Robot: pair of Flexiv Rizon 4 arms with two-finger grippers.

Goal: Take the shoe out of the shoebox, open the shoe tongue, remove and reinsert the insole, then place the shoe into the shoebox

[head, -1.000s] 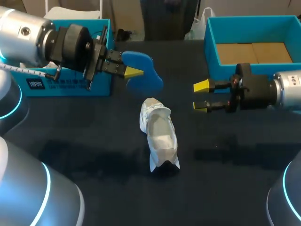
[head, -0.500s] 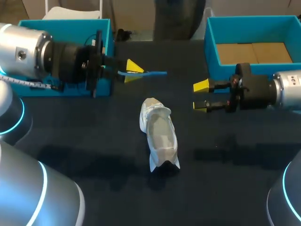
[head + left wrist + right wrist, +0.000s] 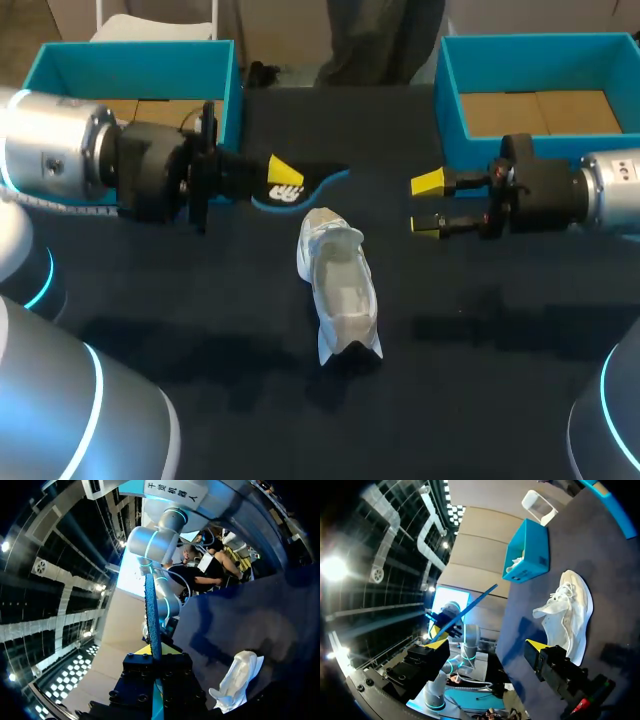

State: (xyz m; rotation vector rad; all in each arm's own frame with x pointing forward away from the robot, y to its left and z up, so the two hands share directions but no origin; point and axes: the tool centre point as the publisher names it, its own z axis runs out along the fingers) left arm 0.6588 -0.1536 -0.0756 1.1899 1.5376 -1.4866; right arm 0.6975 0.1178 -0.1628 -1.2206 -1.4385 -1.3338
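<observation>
Shoe (image 3: 338, 285) of white fabric lies on the dark table (image 3: 480, 400) between the two arms, its opening facing up, outside both boxes. From the head view its toe and heel are hard to tell apart; the right wrist view shows the loose laces of the shoe (image 3: 570, 607) more plainly. The insole (image 3: 320, 181) is out of the shoe and held above the table just behind it, dark face up with a blue rim. The left gripper (image 3: 283, 178) clamps one end of it. Only one yellow fingertip shows there, the other being hidden beneath the insole. In the left wrist view the insole (image 3: 152, 615) appears edge-on, a thin blue strip rising from the left gripper (image 3: 155, 655), whose black body covers most of the fingers; the shoe (image 3: 239, 677) lies off to one side. The right wrist view catches the insole (image 3: 470, 607) as a slanted blue line in the air.

The left arm reaches in level, high over the table, and hides part of the left teal box (image 3: 226, 75). The right arm also lies level, its right gripper (image 3: 428, 204) spread wide and holding nothing, pointing toward the shoe, just in front of the right teal box (image 3: 445, 110), which is cut off at the frame edge.
</observation>
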